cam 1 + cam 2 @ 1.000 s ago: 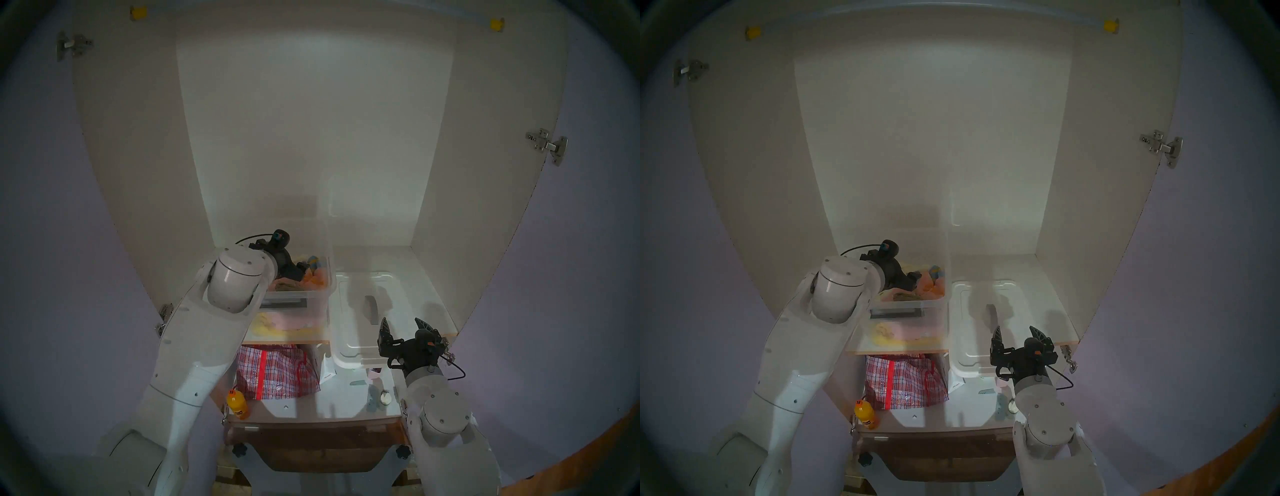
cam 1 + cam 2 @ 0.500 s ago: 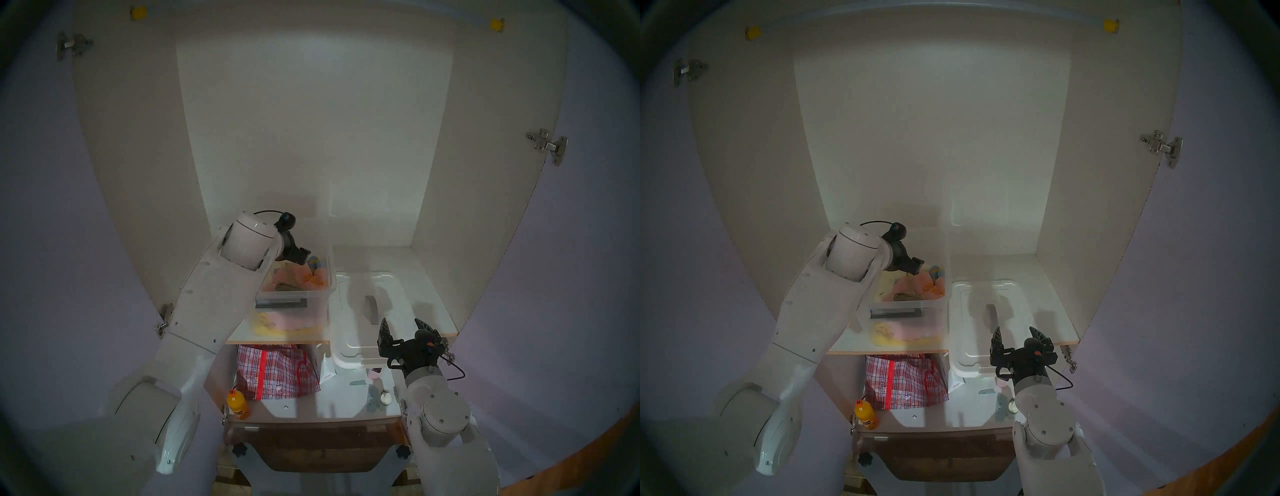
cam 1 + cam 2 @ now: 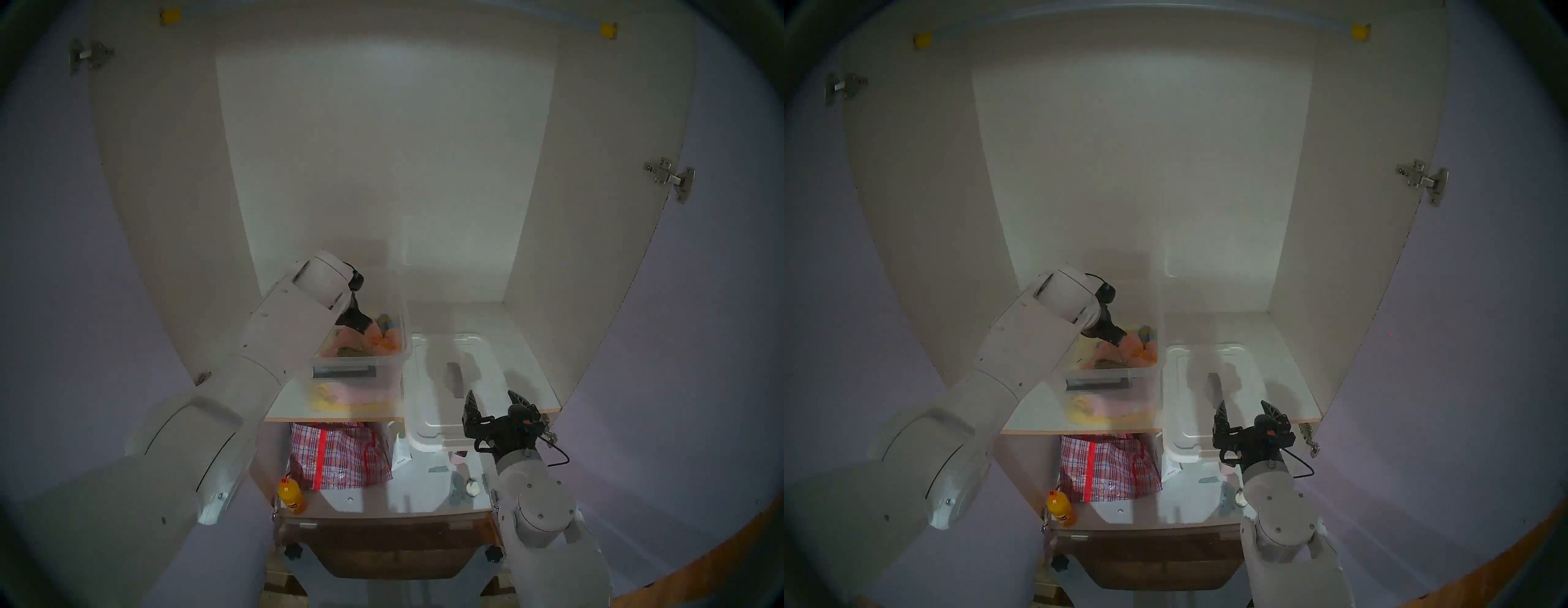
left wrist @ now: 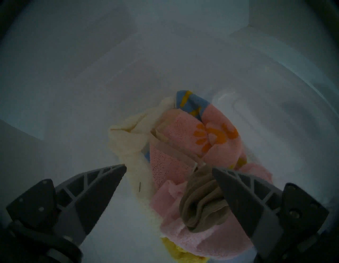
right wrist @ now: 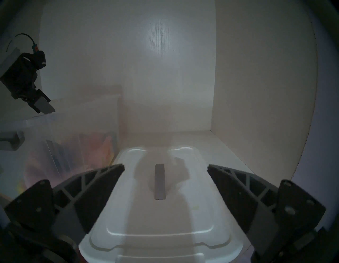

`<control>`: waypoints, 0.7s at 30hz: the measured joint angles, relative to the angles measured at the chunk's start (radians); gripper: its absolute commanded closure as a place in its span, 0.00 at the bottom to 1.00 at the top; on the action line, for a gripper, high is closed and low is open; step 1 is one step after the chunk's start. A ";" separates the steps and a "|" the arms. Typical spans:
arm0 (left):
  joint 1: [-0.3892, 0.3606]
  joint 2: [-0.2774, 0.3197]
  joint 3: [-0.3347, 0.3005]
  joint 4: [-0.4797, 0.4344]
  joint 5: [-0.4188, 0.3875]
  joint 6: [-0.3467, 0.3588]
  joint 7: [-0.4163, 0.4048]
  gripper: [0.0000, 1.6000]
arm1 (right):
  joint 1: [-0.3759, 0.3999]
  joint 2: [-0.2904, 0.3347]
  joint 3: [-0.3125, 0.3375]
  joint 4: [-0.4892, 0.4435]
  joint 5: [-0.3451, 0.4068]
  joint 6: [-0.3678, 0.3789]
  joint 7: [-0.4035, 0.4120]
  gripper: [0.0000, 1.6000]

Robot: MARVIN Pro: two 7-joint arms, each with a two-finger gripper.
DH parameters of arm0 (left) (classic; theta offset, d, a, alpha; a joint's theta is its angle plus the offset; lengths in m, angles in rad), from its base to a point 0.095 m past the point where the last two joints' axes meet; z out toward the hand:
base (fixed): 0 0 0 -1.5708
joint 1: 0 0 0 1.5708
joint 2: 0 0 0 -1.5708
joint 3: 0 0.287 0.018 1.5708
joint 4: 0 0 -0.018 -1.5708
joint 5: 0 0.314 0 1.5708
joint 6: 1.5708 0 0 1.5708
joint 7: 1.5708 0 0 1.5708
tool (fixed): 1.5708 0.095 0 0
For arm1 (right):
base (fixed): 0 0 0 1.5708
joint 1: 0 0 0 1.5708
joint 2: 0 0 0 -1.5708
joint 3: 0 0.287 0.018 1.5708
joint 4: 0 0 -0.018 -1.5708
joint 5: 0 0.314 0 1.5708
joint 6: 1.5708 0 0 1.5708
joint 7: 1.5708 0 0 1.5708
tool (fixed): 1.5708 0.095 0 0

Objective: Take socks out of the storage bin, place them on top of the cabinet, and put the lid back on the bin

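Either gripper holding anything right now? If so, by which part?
Nothing is held. The left gripper is open above the storage bin, the socks lying loose by one finger. The right gripper is open, short of the lid.

Storage bin (image 3: 360,369) uncovered, open from above; lid (image 3: 441,382) fills shelf beside it.

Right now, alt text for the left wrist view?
Open left gripper hangs over cloths in the bin. Khaki socks lie on pink cloth beside its right finger, ungrasped.
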 measured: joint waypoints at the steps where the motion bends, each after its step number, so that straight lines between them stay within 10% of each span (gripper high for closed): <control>1: -0.010 -0.001 0.009 0.013 0.002 -0.001 -0.004 0.00 | 0.000 0.000 0.000 0.000 0.000 0.000 0.000 0.00; 21: -0.364 -0.077 0.103 0.573 -0.009 -0.024 -0.466 0.00 | 0.000 0.000 0.000 -0.001 0.000 0.000 0.000 0.00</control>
